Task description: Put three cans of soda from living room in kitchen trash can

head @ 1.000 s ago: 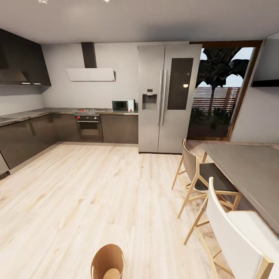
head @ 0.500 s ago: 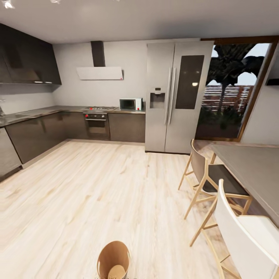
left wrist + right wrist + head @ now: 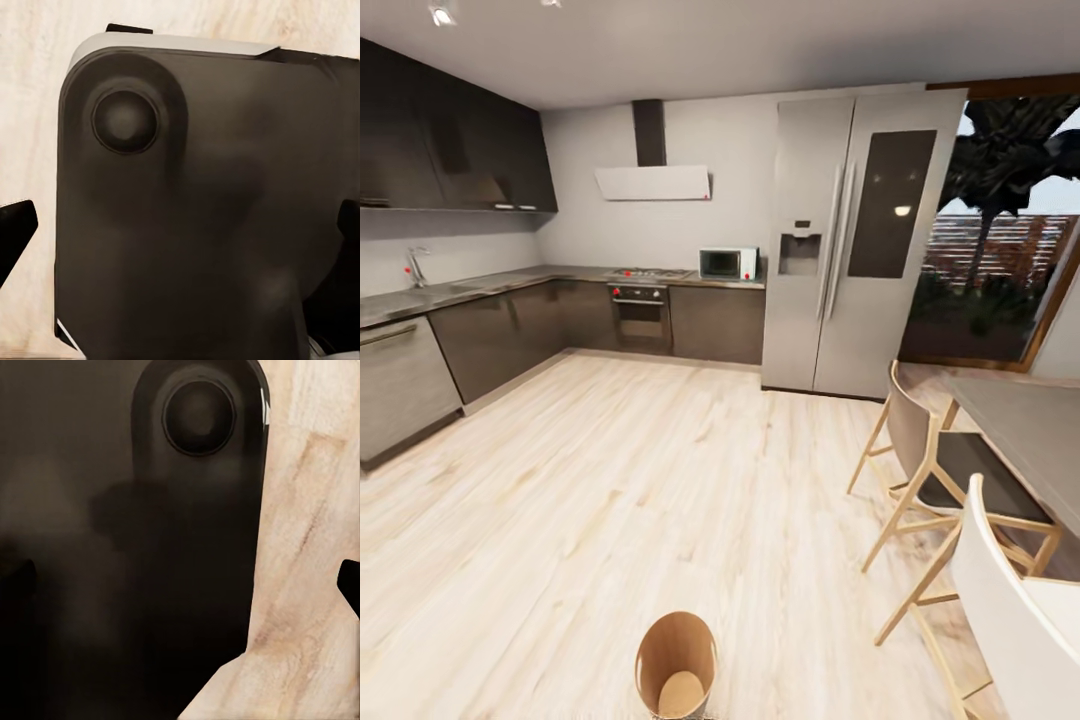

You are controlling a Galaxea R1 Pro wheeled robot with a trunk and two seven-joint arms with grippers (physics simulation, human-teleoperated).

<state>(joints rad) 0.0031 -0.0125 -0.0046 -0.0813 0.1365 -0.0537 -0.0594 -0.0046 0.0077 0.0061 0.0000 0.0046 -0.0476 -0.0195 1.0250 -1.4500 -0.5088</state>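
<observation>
Pale wood floor (image 3: 660, 480) spreads before us across the kitchen, ringed by dark grey cabinets (image 3: 490, 335), a black built-in oven (image 3: 639, 315), a small microwave (image 3: 728, 263) and a steel double-door fridge (image 3: 860, 230). At the near edge of our head view stands the tash can (image 3: 676, 664), a small round light-brown bin of tapered bucket shape, upright on the floor with no lid; we see a smooth brown inside and a paler bottom, and no can shows in the part of it we can see. To our right, wooden chairs (image 3: 930, 470) stand beside a grey table (image 3: 1025, 435), and a glass door (image 3: 1005, 240) beside the fridge looks onto plants. In both wrist views a dark rounded part of the robot's body sits close before the camera with floor beyond it; dark tips (image 3: 13, 232) show at the picture edges, yet we cannot tell how far apart the fingers of either arm stand, or whether they have hold of anything.
</observation>
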